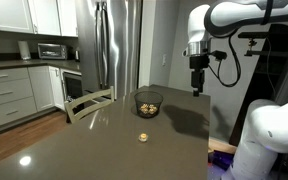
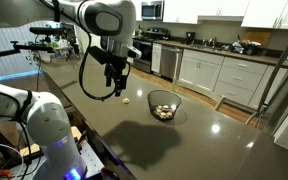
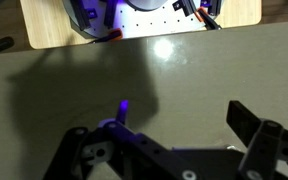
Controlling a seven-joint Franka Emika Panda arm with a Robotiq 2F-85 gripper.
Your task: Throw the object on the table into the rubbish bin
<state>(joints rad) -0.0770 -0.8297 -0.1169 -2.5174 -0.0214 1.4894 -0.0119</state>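
Gripper [image 1: 196, 88]: hangs pointing down off the white arm [image 1: 239, 15], in the air over the table; seen in both exterior views [image 2: 114, 88].
Fingers [image 3: 249, 125]: dark, spread wide in wrist view; nothing btwn them, only bare tabletop below.
Object [image 1: 142, 136]: small pale lump lying free on the table, in both exterior views [image 2: 125, 99]; not touched by the gripper. Too small to tell what it is.
Gripper vs object: in an exterior view the gripper looks just above and beside the object, in an exterior view it looks well off to one side; real gap can't be told.
Rubbish bin [image 1: 138, 102]: dark wire-mesh basket, upright on the table, w/ some pale bits at the bottom [image 2: 152, 103].
Object vs bin: outside the bin, near it, not touching.
Table [image 1: 84, 150]: dark, glossy, shows light reflections; its edge runs across the top of the wrist view, w/ the robot's base on a wooden board [image 3: 44, 25] beyond.
Background: steel fridge [image 1: 114, 45] and white cabinets [image 1: 9, 95] behind the table.
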